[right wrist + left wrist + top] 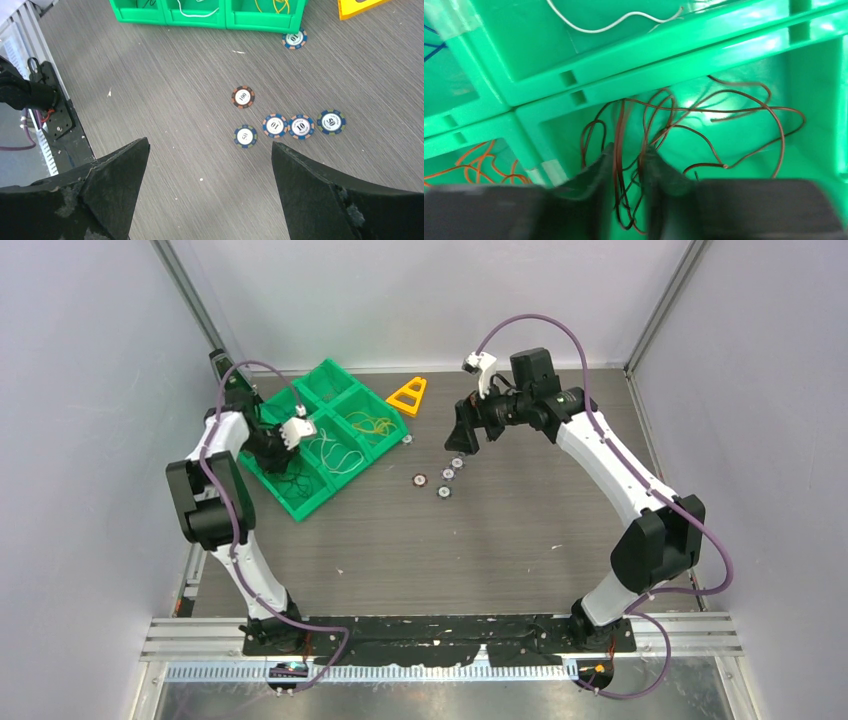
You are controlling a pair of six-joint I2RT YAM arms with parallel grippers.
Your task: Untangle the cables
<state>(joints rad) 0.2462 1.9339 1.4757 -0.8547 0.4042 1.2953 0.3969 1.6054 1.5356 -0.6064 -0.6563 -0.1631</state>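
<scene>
The cables lie sorted in a green compartment bin (318,502). Dark brown cables (724,112) loop in the compartment under my left gripper (628,147), which hangs low inside the bin (272,452). Its fingers stand a narrow gap apart, with several brown strands running between them. A white cable (614,22), orange cables (474,165) and blue cables (431,47) lie in neighbouring compartments. Yellow cables (375,425) lie in the far right one. My right gripper (210,145) is wide open and empty, above the bare table right of the bin (462,445).
Several poker chips (243,97) (444,492) lie on the wooden table under and ahead of the right gripper. An orange triangular frame (408,396) lies by the bin's far right corner. White walls enclose the table.
</scene>
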